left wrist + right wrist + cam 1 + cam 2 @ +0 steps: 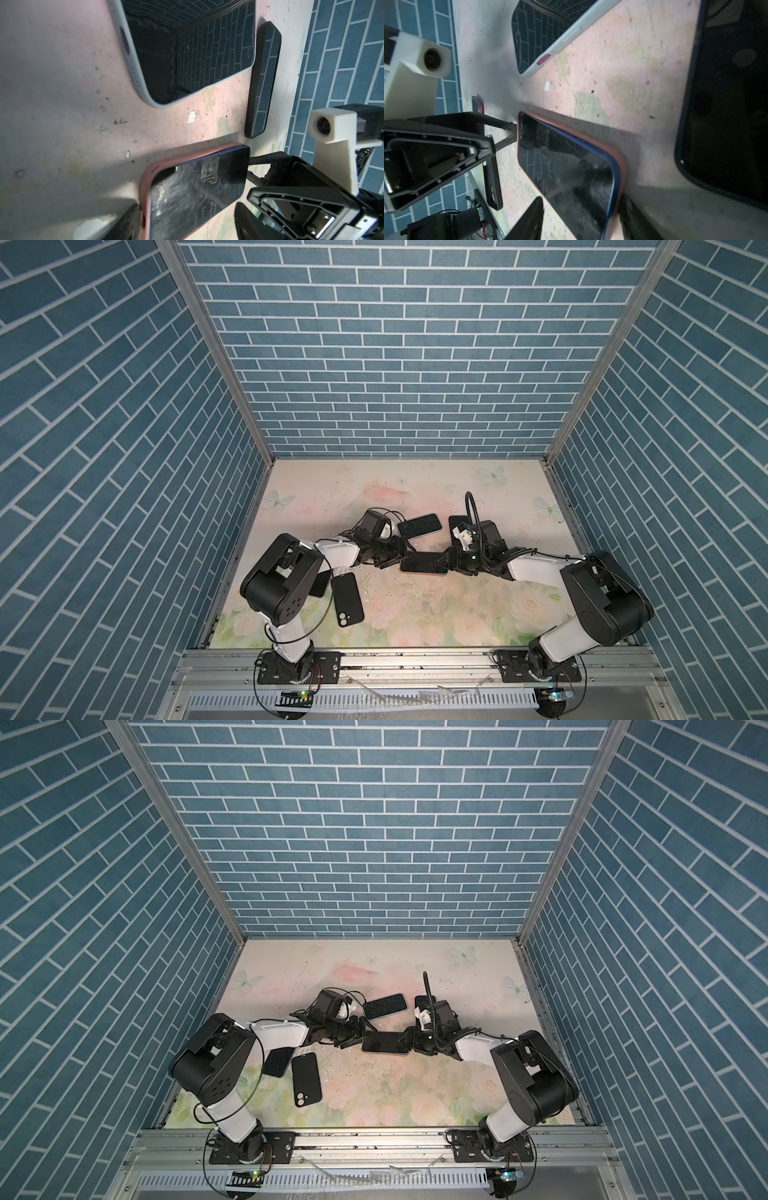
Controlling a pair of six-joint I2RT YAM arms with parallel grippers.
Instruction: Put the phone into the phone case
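Note:
The phone (422,563) (384,1043) lies screen up at mid-table, a dark slab with a blue edge. It sits in a pink phone case (145,187) (623,166) whose rim shows along one long side and one end. My left gripper (405,553) (187,205) stands open over the phone's left end. One of its fingers (128,218) rests by the case rim and the other stands apart from the phone. At the right end my right gripper (444,562) (581,197) is part open around the phone, with fingers on both sides.
Just behind lies a phone in a pale case (419,525) (187,52). A dark-cased phone (264,83) (726,104) sits by the right wrist. A black case (347,599) lies camera-side up at front left, with another dark piece (277,1061) beside it. Brick walls close three sides.

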